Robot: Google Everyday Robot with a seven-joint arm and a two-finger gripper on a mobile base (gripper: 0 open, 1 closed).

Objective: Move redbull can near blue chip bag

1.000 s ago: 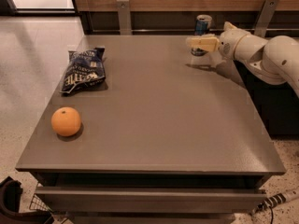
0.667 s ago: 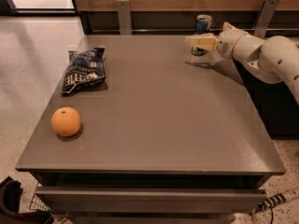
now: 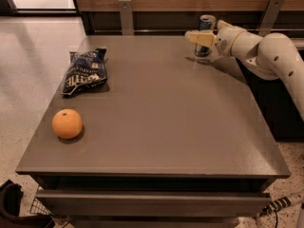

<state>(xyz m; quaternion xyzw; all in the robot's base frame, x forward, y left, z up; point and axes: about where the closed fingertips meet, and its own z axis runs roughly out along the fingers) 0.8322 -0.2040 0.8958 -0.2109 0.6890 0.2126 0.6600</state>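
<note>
At far right of table (image 3: pixel 156 127), gripper (image 3: pixel 199 38) beside redbull can (image 3: pixel 207 23); not gripping it yet. Can likely light, rigid, slick: take mid-body.

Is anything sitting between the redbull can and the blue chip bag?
Nothing visible does. The redbull can stands at the far edge of the table, with the gripper at it. Bare surface runs from there to the blue chip bag. The orange lies nearer the camera, off that path.
</note>
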